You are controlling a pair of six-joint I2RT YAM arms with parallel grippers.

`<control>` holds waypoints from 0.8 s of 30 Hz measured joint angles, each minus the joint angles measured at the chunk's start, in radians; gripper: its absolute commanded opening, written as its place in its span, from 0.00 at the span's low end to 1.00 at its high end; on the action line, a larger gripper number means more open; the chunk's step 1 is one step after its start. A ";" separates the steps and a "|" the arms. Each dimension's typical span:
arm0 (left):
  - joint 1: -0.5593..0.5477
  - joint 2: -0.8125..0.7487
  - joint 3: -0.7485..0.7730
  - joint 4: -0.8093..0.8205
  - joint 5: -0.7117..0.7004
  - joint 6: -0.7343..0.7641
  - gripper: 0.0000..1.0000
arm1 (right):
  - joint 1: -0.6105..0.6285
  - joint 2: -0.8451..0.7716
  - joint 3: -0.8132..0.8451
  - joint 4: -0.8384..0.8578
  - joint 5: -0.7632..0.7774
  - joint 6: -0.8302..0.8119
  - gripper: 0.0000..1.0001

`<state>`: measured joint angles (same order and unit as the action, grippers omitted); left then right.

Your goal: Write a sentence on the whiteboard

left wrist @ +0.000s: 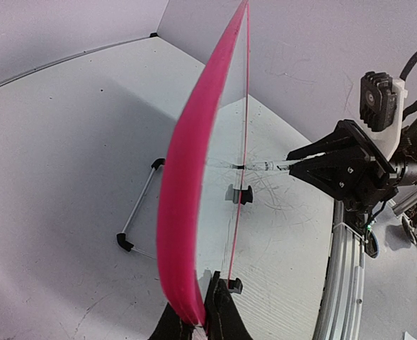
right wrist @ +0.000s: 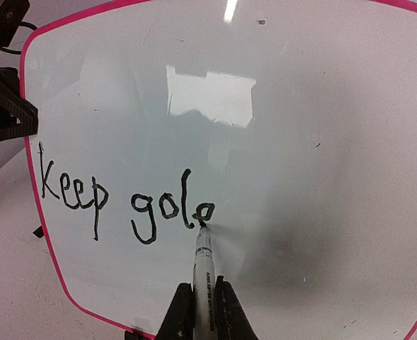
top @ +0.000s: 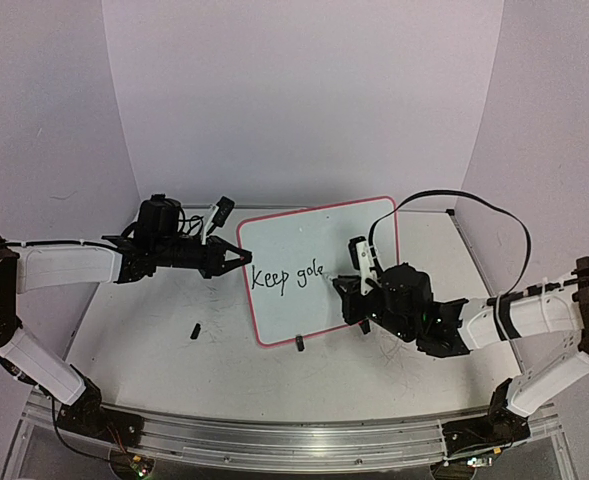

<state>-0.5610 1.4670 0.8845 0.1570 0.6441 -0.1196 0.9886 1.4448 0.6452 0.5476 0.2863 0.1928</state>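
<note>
Counter (top: 174, 370) carries the whiteboard (top: 314, 235), standing near upright at centre. Left tool (top: 244, 256) clenched on the board's left edge, steadying it. Right tool (right wrist: 204, 294) clenched on a marker (right wrist: 202, 262), tip touching the board at the last letter. Sentence (right wrist: 123, 202) reads "Keep gole"; likely partway, no full stop, blank board to the right.
</note>
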 measured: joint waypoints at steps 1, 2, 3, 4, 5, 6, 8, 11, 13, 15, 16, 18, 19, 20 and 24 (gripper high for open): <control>0.000 0.000 0.000 0.000 0.000 0.000 0.00 | 0.000 -0.002 -0.001 -0.003 0.001 0.000 0.00; 0.000 0.000 0.000 0.000 0.000 0.000 0.00 | 0.000 -0.003 -0.003 -0.005 0.001 0.000 0.00; 0.000 0.000 0.000 0.000 0.000 0.000 0.00 | 0.000 -0.004 -0.004 -0.008 0.001 0.000 0.00; 0.000 0.000 0.000 0.000 0.000 0.000 0.00 | 0.000 -0.005 -0.004 -0.011 0.002 0.000 0.00; 0.000 0.000 0.000 0.000 0.000 0.000 0.00 | 0.000 -0.006 -0.004 -0.015 0.002 0.000 0.00; 0.000 0.000 0.000 0.000 0.000 0.000 0.00 | 0.000 -0.007 -0.005 -0.018 0.003 0.000 0.00; 0.000 0.000 0.000 0.000 0.000 0.000 0.00 | 0.000 -0.009 -0.005 -0.023 0.005 0.000 0.00; 0.000 0.000 0.000 0.000 0.001 0.000 0.00 | 0.000 -0.016 -0.008 -0.028 0.011 0.000 0.00; 0.000 0.000 0.000 0.000 0.002 0.000 0.00 | -0.001 -0.037 -0.024 -0.026 0.009 -0.005 0.00; 0.000 0.000 0.000 0.000 0.003 0.000 0.00 | -0.002 -0.077 -0.055 -0.016 -0.001 -0.012 0.00; 0.000 0.000 0.000 0.001 0.003 0.000 0.00 | -0.002 -0.095 -0.064 -0.013 -0.005 -0.016 0.00; 0.000 0.000 0.000 0.000 0.003 0.000 0.00 | -0.007 -0.119 -0.069 0.001 -0.010 -0.026 0.00; 0.000 0.000 0.000 0.000 0.004 0.000 0.00 | -0.009 -0.121 -0.069 0.014 -0.011 -0.030 0.00; 0.000 0.000 0.000 0.001 0.004 0.000 0.00 | -0.010 -0.120 -0.067 0.022 -0.011 -0.032 0.00; 0.000 0.000 0.000 0.001 0.004 0.000 0.00 | -0.015 -0.095 -0.060 0.035 -0.005 -0.035 0.00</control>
<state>-0.5613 1.4670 0.8845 0.1577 0.6479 -0.1192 0.9734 1.3498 0.5850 0.5827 0.2812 0.1575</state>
